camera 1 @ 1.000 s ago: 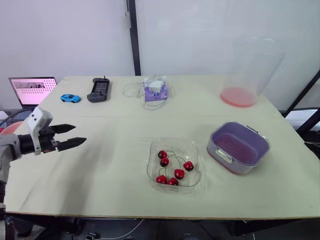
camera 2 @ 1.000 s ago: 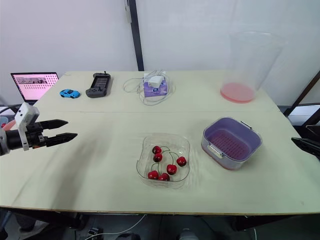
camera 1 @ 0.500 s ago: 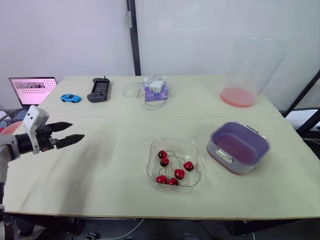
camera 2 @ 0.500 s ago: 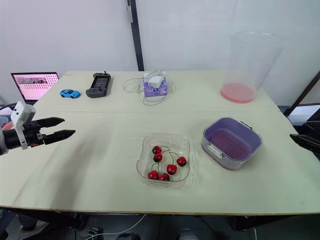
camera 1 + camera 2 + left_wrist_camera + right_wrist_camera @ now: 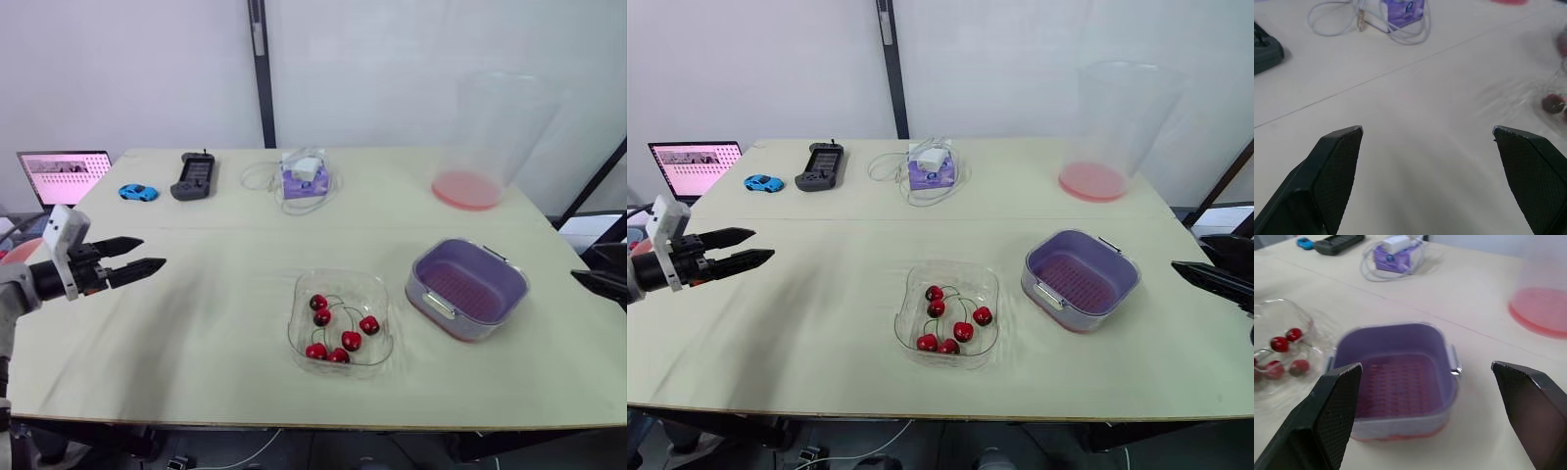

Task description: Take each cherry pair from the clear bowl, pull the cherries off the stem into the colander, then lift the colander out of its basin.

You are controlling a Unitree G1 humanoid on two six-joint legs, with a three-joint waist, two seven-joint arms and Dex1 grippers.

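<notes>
A clear bowl (image 5: 341,322) near the table's front middle holds several red cherries (image 5: 338,328) joined in pairs by green stems. To its right stands the purple colander (image 5: 467,288) in its basin, with nothing in it; the right wrist view looks over the colander (image 5: 1393,378) and part of the clear bowl (image 5: 1283,347). My left gripper (image 5: 145,254) hovers open over the table's left side, far from the bowl, holding nothing. My right gripper (image 5: 1190,273) comes in open at the right edge, beside the colander, with nothing between its fingers.
At the back of the table lie a blue toy car (image 5: 138,192), a dark handheld console (image 5: 194,175), a purple box wrapped with white cable (image 5: 305,177) and a tall clear container with a pink base (image 5: 482,147). A laptop (image 5: 65,177) stands off the left edge.
My right gripper has come further into view at the right edge, toward the colander. My left gripper has drifted slightly back and left, still open.
</notes>
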